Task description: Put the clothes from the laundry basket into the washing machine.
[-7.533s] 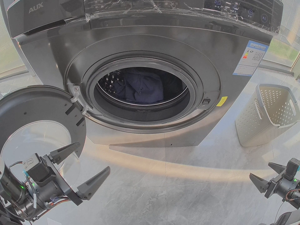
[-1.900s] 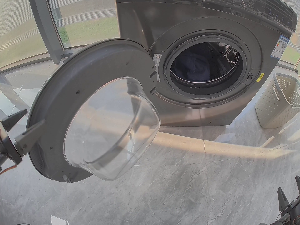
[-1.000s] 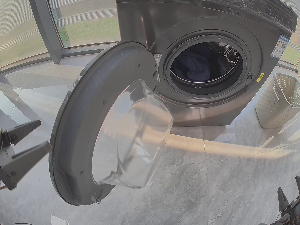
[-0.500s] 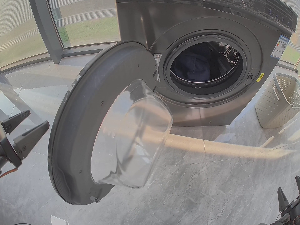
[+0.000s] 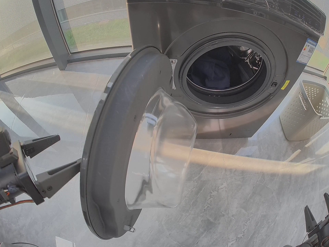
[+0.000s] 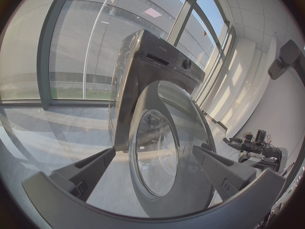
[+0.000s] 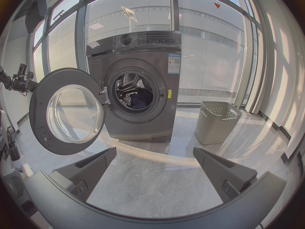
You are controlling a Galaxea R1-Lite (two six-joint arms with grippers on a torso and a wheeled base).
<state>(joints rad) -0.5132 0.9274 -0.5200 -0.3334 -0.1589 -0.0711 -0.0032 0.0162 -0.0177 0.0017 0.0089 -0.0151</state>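
The grey washing machine (image 5: 219,21) stands with its round door (image 5: 113,148) swung about halfway, edge-on to me. Dark blue clothes (image 5: 210,74) lie inside the drum. My left gripper (image 5: 68,150) is open behind the door's outer face, and its lower finger (image 5: 58,175) reaches the rim. In the left wrist view the door (image 6: 171,150) fills the space ahead of the left gripper (image 6: 152,153). The beige laundry basket (image 5: 308,110) stands on the floor right of the machine. My right gripper (image 7: 154,153) hangs open low at the right, well back from the machine (image 7: 143,80) and basket (image 7: 217,120).
Large windows and a grey pillar (image 5: 48,24) stand behind and to the left of the machine. The marble floor (image 5: 233,189) stretches open in front. The inside of the basket shows bare perforated walls in the right wrist view.
The door has swung further toward the machine over the last second. My left gripper has moved right behind it. The right arm has stayed still.
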